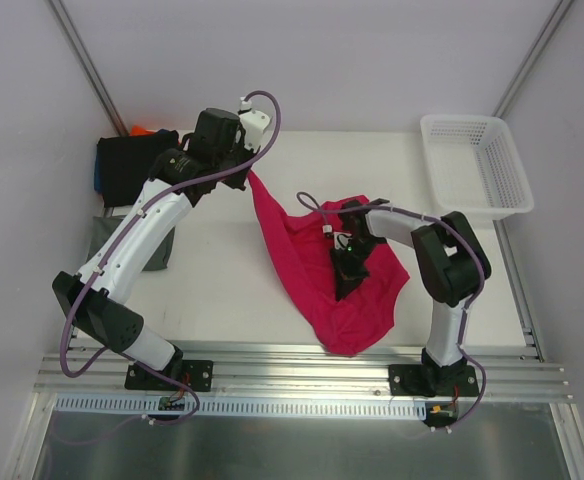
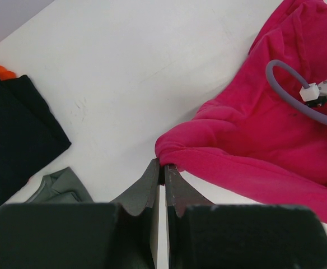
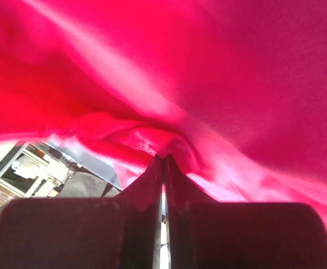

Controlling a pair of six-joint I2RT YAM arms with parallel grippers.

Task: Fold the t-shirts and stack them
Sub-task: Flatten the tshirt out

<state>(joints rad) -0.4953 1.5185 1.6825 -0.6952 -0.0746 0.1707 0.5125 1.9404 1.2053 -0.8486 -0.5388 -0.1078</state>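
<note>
A crimson-pink t-shirt [image 1: 317,265] lies crumpled across the middle of the table. One corner of it is lifted toward the far left. My left gripper [image 1: 251,176] is shut on that corner, and in the left wrist view its tips [image 2: 163,166] pinch the shirt's rolled edge [image 2: 247,140]. My right gripper [image 1: 343,290] is down on the middle of the shirt, shut. In the right wrist view its tips [image 3: 163,158] pinch a fold of the pink cloth [image 3: 208,67]. Folded t-shirts sit at the far left: black [image 1: 132,165], orange [image 1: 143,130] and grey-green [image 1: 122,240].
A white mesh basket [image 1: 477,165] stands at the far right. The right arm's purple cable [image 2: 292,95] crosses over the pink shirt. An aluminium rail [image 1: 302,370] runs along the near edge. Bare white table [image 1: 222,280] lies between the arms.
</note>
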